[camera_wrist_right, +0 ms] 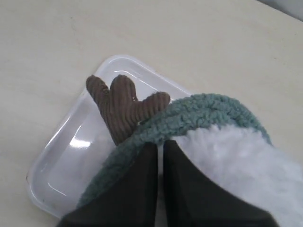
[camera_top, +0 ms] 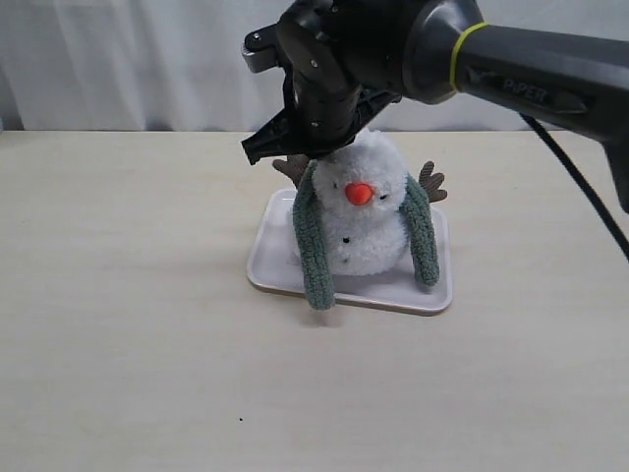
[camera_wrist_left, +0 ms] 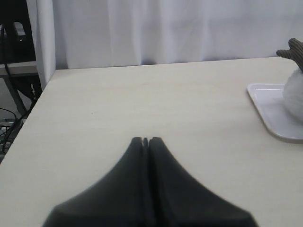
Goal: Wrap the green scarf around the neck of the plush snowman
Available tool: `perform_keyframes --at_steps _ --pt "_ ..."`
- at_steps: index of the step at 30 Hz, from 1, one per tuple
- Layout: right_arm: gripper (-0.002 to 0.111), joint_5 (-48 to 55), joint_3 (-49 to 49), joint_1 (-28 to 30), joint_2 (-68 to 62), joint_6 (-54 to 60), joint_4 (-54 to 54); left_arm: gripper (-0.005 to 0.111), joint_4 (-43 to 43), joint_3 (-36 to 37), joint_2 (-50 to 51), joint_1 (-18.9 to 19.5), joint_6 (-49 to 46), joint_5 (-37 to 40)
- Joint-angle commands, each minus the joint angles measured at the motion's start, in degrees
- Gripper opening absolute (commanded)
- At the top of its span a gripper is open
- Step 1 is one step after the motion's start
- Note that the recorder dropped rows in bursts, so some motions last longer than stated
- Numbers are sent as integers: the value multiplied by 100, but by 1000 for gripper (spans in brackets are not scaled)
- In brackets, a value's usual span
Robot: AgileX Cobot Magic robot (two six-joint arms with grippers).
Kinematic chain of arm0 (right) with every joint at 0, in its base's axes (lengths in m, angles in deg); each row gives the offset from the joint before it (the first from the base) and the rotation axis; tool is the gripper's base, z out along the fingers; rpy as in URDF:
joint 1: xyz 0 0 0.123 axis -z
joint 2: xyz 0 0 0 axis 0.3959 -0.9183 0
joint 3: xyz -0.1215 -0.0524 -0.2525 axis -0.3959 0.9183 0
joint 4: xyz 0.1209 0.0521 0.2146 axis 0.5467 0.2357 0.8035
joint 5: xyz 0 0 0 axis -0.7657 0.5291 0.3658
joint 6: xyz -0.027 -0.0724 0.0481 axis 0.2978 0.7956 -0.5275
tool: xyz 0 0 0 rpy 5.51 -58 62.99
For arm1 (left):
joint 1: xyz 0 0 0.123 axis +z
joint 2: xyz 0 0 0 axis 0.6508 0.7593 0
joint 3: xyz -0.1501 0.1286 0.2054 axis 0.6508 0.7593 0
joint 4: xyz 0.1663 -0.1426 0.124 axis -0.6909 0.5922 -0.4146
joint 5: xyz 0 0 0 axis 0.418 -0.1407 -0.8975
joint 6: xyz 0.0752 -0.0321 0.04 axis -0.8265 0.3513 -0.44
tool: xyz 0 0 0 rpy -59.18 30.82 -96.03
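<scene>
The plush snowman (camera_top: 369,231) stands upright on a white tray (camera_top: 432,295). The green scarf (camera_top: 316,256) is draped behind its head, one end hanging down each side of the body to the tray. My right gripper (camera_top: 324,149) reaches in from the right, low over the back left of the head. In the right wrist view it (camera_wrist_right: 160,143) is shut, tips touching the scarf (camera_wrist_right: 203,109) where it meets the white fluff (camera_wrist_right: 236,156); nothing shows between the fingers. My left gripper (camera_wrist_left: 146,140) is shut and empty over bare table, away from the tray (camera_wrist_left: 277,118).
A brown corduroy twig arm (camera_wrist_right: 123,106) sticks out over the tray (camera_wrist_right: 71,156) just beyond the right fingertips. The other twig arm (camera_top: 432,182) shows at the snowman's far side. A white curtain hangs behind the table. The table's edge (camera_wrist_left: 33,101) lies by the left arm.
</scene>
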Motion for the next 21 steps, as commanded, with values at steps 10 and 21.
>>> perform_keyframes --at_steps 10,21 --pt "4 -421 -6 25 -575 -147 -102 0 16 14 -18 13 0 -75" --pt "4 9 -437 25 -592 -59 11 0 16 14 -18 13 0 -75"
